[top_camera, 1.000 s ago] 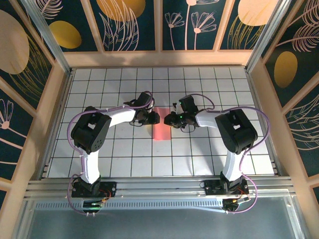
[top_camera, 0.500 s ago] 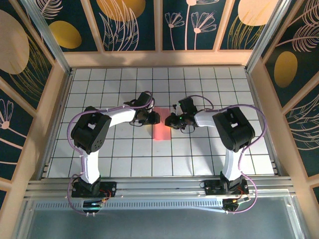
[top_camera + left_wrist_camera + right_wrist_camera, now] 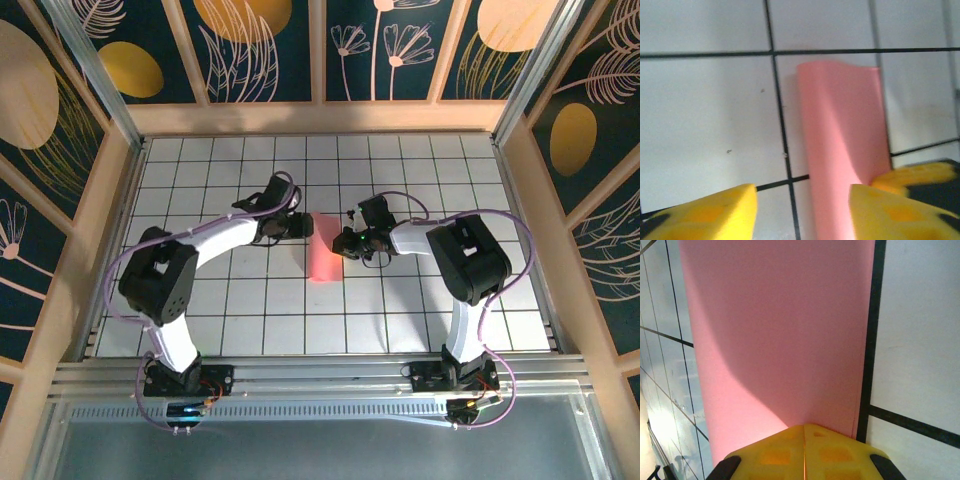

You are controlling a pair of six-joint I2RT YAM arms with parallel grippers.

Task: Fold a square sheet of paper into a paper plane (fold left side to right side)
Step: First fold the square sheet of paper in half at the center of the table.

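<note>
Left-to-right fold, creasing stage: the square sheet of paper (image 3: 323, 255) lies doubled into a narrow strip mid-table (image 3: 200, 320), its left fold rounded and, by appearance, not yet flattened; the right gripper (image 3: 804, 437), clenched with tips together, sits at the strip's right edge; the left gripper (image 3: 802, 212), half open and empty, hovers beside the fold; the next move probably calls for pressing along that fold.

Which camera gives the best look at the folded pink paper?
Top external: the whole folded pink paper lies in frame. The left wrist view cuts off one end; the right wrist view crops it close.
</note>
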